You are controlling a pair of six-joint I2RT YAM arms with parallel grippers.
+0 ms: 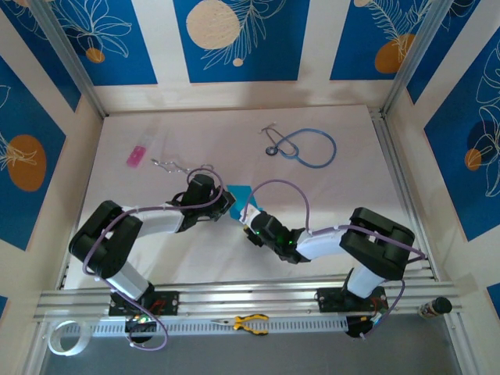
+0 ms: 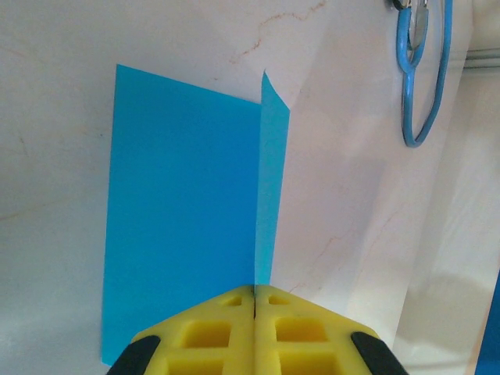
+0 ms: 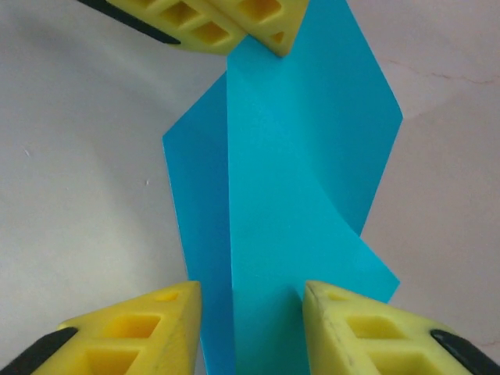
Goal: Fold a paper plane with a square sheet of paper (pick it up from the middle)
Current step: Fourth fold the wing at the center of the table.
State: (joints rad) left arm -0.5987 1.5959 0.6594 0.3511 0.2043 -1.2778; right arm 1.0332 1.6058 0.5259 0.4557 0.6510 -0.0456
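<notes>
Looks like a mid-fold step, with the square sheet of paper [image 3: 289, 156] lying partly folded on the worktop [image 1: 351, 203], near its middle and directly between the two arms. Lies with its long axis, and the crease along it, running straight from the left gripper [image 2: 255, 291] at one end to the right gripper [image 3: 251, 293] at the other, so sits about equally near both. At the left end: jaws pressed together, with the crease line running right into their seam and a narrow flap standing up beside the flat part, so apparently pinching the paper there (cannot tell how much of the edge is caught). At the right end: jaws spread, one on either side of the sheet's end, the upper layer curling up between them, nothing clamped. Seen from above: both forearms low and angled inward, wrists nearly meeting over the paper, the left reaching in from the near left, the right from the near right. Probably calls next for the right jaws to work along that crease while the left end is released.
</notes>
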